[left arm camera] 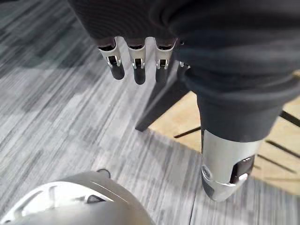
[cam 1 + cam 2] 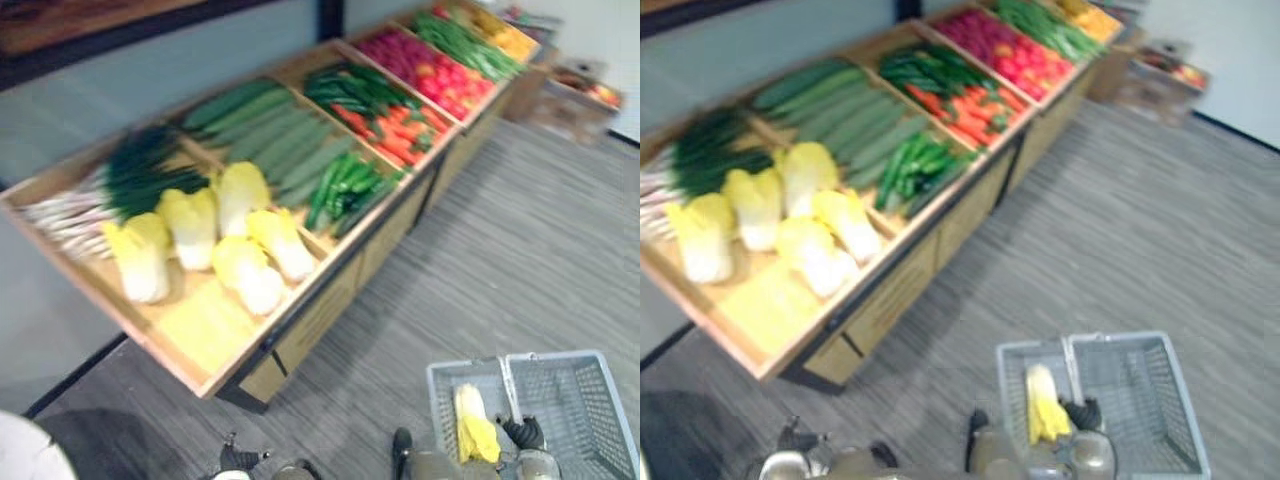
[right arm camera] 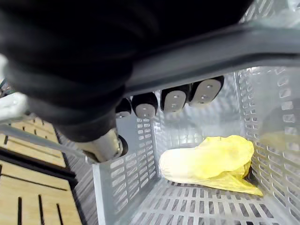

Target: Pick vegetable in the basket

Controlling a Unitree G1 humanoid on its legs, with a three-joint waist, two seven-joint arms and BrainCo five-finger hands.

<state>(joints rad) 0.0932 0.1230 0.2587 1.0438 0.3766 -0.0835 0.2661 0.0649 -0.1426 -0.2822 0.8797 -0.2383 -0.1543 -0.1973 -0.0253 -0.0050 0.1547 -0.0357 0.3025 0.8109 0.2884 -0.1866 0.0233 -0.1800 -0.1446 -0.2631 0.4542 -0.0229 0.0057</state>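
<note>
A grey plastic basket (image 2: 600,400) hangs low at my right side over the floor. One pale yellow napa cabbage (image 3: 206,164) lies on its bottom, seen also from above as cabbage (image 2: 472,420). My right hand (image 3: 176,99) is shut on the basket's grey handle (image 3: 220,56), its fingers curled round the bar. My left hand (image 1: 136,65) hangs at my left near the foot of the wooden stand, fingers straight and holding nothing. Several more napa cabbages (image 2: 215,235) lie in the stand's nearest compartment.
The long wooden produce stand (image 2: 330,290) runs from the left to the far right. It holds scallions (image 2: 140,175), cucumbers (image 2: 270,130), small green vegetables (image 2: 345,190), carrots (image 2: 395,130) and red produce (image 2: 440,70). Grey striped floor (image 2: 520,250) lies between the stand and the basket.
</note>
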